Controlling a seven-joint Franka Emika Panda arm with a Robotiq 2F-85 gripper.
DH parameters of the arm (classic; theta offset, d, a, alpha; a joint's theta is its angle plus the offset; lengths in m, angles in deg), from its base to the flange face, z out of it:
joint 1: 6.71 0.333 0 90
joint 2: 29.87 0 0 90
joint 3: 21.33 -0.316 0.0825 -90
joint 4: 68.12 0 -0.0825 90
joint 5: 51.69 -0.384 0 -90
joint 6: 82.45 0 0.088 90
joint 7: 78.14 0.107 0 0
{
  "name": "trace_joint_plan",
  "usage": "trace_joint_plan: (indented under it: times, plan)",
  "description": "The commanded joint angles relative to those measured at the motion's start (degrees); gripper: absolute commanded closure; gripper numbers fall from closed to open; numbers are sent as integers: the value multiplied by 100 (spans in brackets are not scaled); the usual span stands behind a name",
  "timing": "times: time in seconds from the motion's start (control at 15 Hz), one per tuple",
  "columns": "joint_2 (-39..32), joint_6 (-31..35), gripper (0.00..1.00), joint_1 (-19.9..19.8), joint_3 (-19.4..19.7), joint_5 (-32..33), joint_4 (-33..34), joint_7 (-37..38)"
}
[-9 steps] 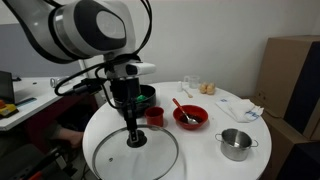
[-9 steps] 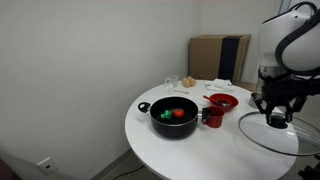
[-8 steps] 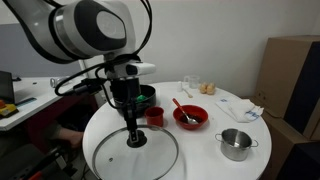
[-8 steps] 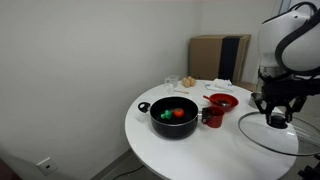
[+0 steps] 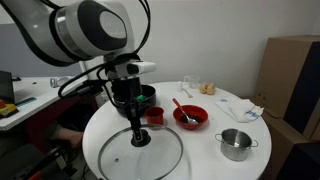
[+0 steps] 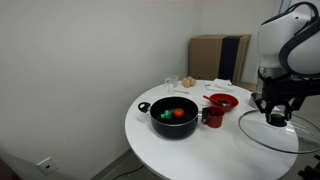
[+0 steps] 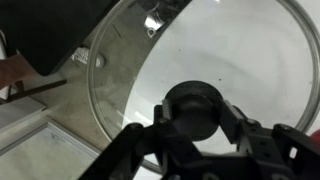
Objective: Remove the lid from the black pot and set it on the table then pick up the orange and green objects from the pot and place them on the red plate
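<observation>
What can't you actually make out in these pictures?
- Lid: cut off by the right edge in an exterior view; contact with the table unclear.
- Black pot: mostly hidden behind the gripper there.
- Green piece and orange piece: too small to identify in an exterior view.

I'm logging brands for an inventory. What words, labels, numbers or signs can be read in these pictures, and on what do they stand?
None can be read.
The lid, the black pot, the red plate, the steel pot and the robot arm show no print.
If the cardboard box bears any marking, it is too small and blurred to read.
</observation>
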Motion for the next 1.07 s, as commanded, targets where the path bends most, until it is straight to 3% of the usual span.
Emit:
trace_joint_plan:
  times: [0.0,0.47,1.0]
  plan:
    - [6,48,76,-30,11,202,-5,114]
    - [-372,327,76,-86,191,225,660,989]
    - [-1526,478,76,-62,696,94,1522,1588]
